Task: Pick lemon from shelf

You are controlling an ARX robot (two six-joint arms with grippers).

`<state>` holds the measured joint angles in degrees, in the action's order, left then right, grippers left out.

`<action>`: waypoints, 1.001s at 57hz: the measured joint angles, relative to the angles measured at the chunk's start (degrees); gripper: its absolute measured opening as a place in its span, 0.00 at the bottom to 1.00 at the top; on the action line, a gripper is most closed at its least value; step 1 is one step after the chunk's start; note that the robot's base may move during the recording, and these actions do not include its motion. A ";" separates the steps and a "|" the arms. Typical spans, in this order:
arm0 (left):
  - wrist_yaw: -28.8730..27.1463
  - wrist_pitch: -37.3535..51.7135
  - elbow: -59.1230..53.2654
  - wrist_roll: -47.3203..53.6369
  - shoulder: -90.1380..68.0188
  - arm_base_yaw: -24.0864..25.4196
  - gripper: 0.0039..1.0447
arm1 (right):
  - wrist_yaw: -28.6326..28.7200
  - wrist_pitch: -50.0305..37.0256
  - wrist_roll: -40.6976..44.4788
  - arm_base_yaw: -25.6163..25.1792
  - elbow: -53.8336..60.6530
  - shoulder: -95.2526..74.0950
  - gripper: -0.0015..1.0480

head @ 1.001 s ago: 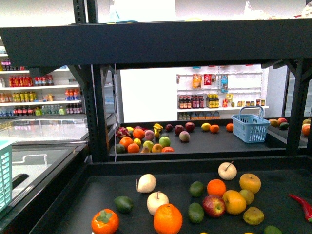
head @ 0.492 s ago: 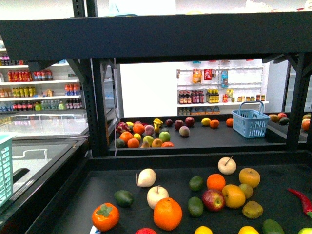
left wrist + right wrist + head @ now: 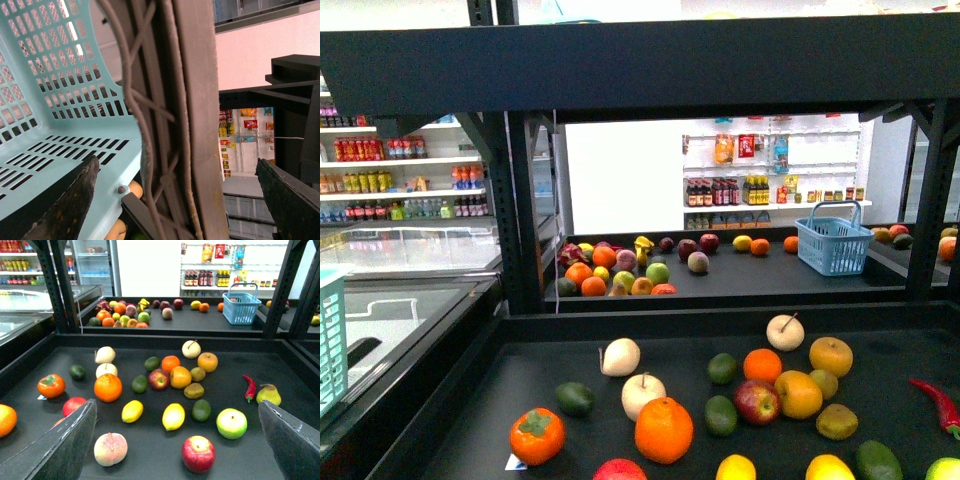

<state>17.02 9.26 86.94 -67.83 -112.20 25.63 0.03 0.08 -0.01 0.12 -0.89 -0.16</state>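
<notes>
The lemon (image 3: 173, 416), bright yellow and oval, lies on the black tray of the shelf (image 3: 235, 460), among other fruit. In the front view it shows at the bottom edge (image 3: 829, 468) of the tray (image 3: 520, 390). My right gripper (image 3: 176, 406) is open and empty, above and short of the lemon, with its fingers (image 3: 65, 445) spread to either side. My left gripper (image 3: 177, 161) is open, with the brown handle of a light blue basket (image 3: 60, 125) between its fingers. Neither gripper shows in the front view.
A smaller yellow-orange fruit (image 3: 132, 411), a dark green fruit (image 3: 201, 410), a yellow-green apple (image 3: 231, 423) and a red apple (image 3: 198, 454) lie close around the lemon. A red chili (image 3: 249, 388) lies further right. A blue basket (image 3: 834, 240) stands on the far shelf.
The front view has tilted downward: the fruit has shifted up in the picture, and the lemon and its neighbours have come into view at the bottom edge.
</notes>
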 joint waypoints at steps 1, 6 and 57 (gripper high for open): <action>-0.17 0.00 0.22 -0.04 -0.09 -0.02 0.87 | 0.00 0.00 0.00 0.00 0.00 0.00 0.93; -0.50 0.02 0.85 -0.50 -0.13 -0.02 0.72 | 0.00 0.00 0.00 0.00 0.00 0.00 0.93; 5.84 -5.27 -3.58 3.17 12.87 -12.26 0.14 | 0.00 0.00 0.00 0.00 0.00 0.00 0.93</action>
<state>22.85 3.99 83.35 -64.66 -99.33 13.37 0.03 0.08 -0.01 0.12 -0.89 -0.16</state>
